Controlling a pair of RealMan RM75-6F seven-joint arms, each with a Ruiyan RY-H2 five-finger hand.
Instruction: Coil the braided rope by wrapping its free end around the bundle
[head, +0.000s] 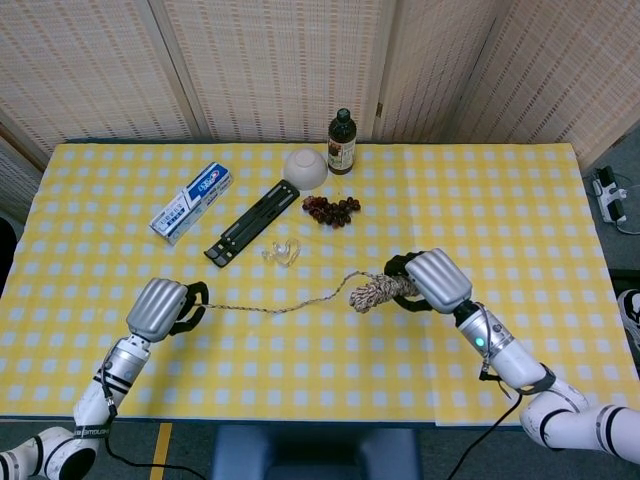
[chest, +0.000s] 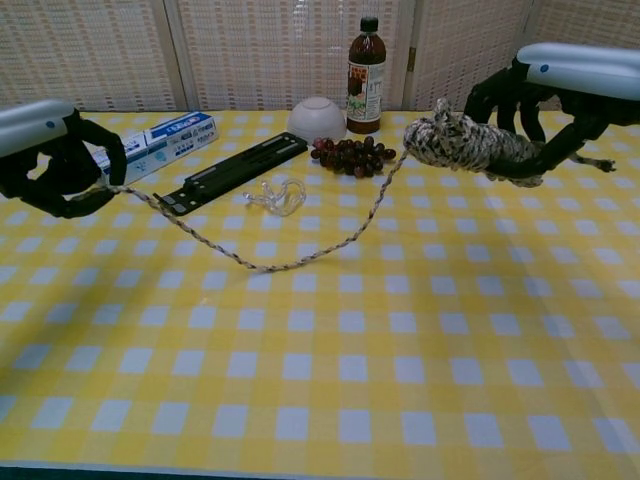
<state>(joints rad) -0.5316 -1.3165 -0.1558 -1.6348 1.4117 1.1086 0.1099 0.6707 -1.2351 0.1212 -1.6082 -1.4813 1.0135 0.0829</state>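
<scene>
Chest view: both hands raised off the table, braided rope (chest: 290, 262) strung between them.
Right hand (chest: 545, 95) has its fingers (chest: 500, 95) curled around the rope bundle (chest: 465, 145), gripping it above the yellow checked tablecloth (chest: 400, 380); the bundle points toward the left. Left hand (chest: 50, 150) has its fingers closed on the rope's free end (chest: 110, 187). Between the two, the rope sags in a slack curve, its low point touching or just above the cloth, cannot tell which. Head view shows the same: left hand (head: 160, 308) near the table's front left, right hand (head: 432, 282) right of centre, bundle (head: 372, 292) just beside it. Behind the rope: toothpaste box (head: 191, 202), black folding stand (head: 250, 222), clear plastic piece (head: 282, 252), grapes (head: 330, 209), white bowl (head: 305, 168) upside down, dark bottle (head: 341, 142).
</scene>
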